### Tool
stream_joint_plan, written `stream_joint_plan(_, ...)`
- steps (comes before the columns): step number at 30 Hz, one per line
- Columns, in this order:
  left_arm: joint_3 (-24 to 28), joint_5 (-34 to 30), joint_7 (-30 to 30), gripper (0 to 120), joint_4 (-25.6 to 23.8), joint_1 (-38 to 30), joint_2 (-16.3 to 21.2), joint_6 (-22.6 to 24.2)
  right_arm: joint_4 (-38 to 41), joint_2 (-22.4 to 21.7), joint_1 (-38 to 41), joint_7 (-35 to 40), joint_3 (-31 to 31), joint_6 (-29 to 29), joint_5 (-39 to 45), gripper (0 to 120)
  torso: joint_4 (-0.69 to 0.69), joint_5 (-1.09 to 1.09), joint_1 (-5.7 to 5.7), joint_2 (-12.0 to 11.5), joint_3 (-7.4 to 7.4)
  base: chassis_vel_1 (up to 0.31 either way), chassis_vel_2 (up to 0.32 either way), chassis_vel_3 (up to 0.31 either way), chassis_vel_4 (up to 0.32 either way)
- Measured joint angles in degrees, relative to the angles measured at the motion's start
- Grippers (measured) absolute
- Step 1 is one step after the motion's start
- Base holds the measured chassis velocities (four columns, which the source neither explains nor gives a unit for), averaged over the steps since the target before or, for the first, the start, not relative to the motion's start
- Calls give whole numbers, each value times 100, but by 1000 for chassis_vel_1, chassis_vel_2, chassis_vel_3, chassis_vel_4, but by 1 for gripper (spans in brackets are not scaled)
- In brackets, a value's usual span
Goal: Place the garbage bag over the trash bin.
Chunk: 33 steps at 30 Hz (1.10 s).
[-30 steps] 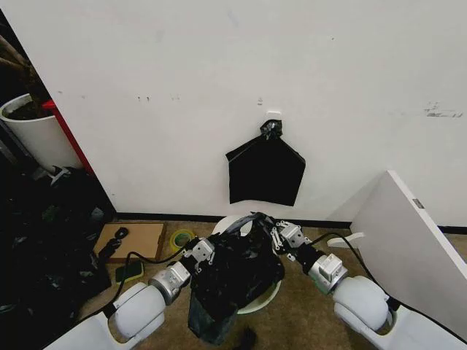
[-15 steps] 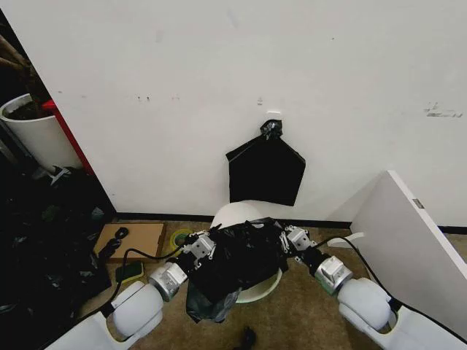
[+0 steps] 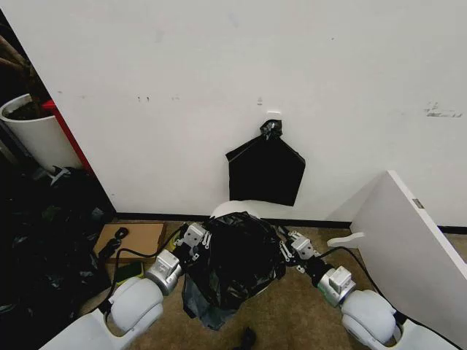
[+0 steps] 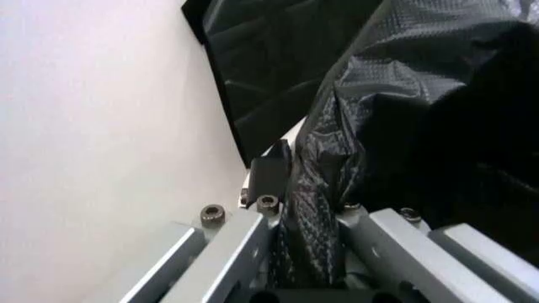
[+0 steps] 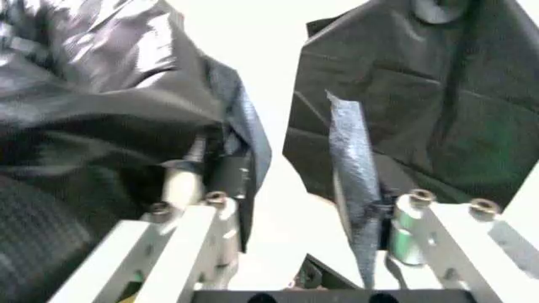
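Fingers of the left gripper pinch the garbage bag at its 9 o'clock edge, the right gripper stands spread with film against both fingers at 3 o'clock, and the bag drapes over the trash bin below the flat black bag hanging on the wall.

- The head view looks forward and down from above at the wall, the floor and both arms.
- The left wrist view sits close behind the left gripper, facing the garbage bag.
- The right wrist view looks past the right gripper; both wrist views share that bag with the head view.
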Motion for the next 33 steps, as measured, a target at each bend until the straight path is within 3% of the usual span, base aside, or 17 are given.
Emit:
stream_joint_plan(5, -176, -270, -57, 1, 10, 38, 15, 68, 181, 2, -129, -120, 383, -82, 885, 60, 0, 1, 0, 0, 0, 0, 0, 0, 0)
stream_joint_plan(9, -206, -318, -57, 1, 10, 64, 21, 81, 233, -6, -135, -131, 512, -223, 1256, 71, -1, 0, 0, 0, 0, 0, 0, 0, 0)
stream_joint_plan(14, -296, -335, -76, 1, 47, 150, 17, 83, 396, 56, -216, 106, 945, -786, 2407, 94, 0, 2, 0, 0, 0, 0, 0, 0, 0)
stream_joint_plan(19, -369, -336, -80, 1, 91, 222, 11, 77, 522, 87, -293, 273, 1206, -1109, 3121, 100, -2, 1, 0, 0, 0, 0, 0, 0, 0)
stream_joint_plan(22, -485, -404, -110, 1, 169, 373, -40, 60, 905, 103, -394, 372, 1585, -1688, 4527, 100, 0, 0, 0, 0, 0, 0, 0, 0, 0)
stream_joint_plan(26, -504, -602, -145, 1, 224, 408, -70, 64, 1162, 103, -490, 371, 1798, -2025, 5386, 100, 1, -1, 0, 0, 0, 0, 0, 0, 0)
stream_joint_plan(33, -515, -1239, -296, 1, 246, 302, -136, 196, 1575, 246, -830, 285, 1701, -2307, 5803, 100, -1, 2, 0, 0, 0, 0, 0, 0, 0)
